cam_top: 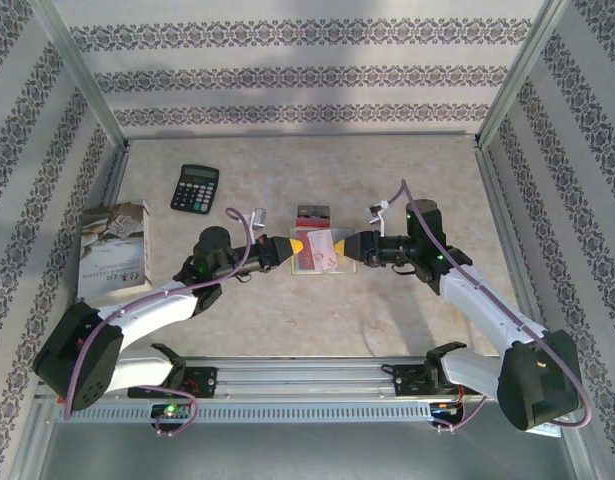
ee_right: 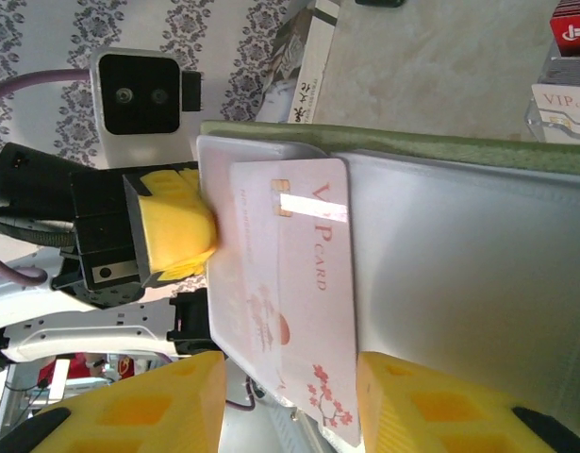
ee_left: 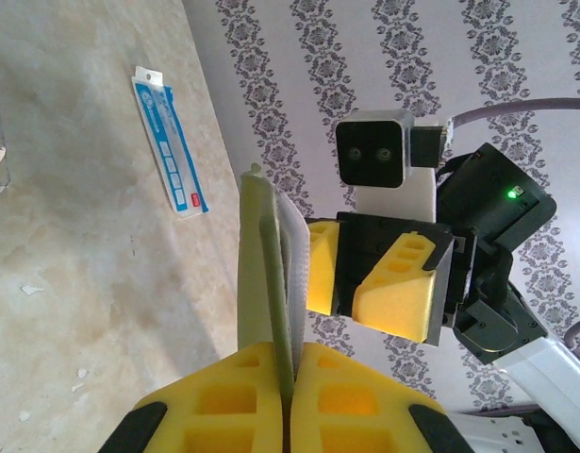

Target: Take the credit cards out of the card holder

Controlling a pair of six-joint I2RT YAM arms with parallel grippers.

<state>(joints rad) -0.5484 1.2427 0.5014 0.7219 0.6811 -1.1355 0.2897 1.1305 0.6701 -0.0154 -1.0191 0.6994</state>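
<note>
We look down on a beige, marbled desk [cam_top: 287,310] boxed in on three sides by walls [cam_top: 307,75] papered in floral stripes. Metal posts [cam_top: 82,75] stand at the far corners and a rail [cam_top: 307,378] runs along the near edge at 6 o'clock.

At 9 o'clock a book [cam_top: 114,250] lies beside the left wall, and at 11 o'clock sits a black calculator [cam_top: 194,187]. The left wrist view catches a blue-and-white packet [ee_left: 172,142] flat on the desk near a wall's foot.

From 7 o'clock the left hand [cam_top: 293,248] reaches the middle, its yellow pads pinching the olive edge of the card holder [cam_top: 312,262], which is opened to its pale lining. A pinkish-white card [ee_right: 299,283] juts partway from a pocket. Just beyond, at 12 o'clock, a small stack of cards [cam_top: 313,213], red on top, rests on the desk.

From 5 o'clock the right hand [cam_top: 352,247] faces the left one, fingers spread to either side of that card; we cannot tell whether they touch it.

Bare desk lies from 1 to 3 o'clock, and in the strip between holder and rail.
</note>
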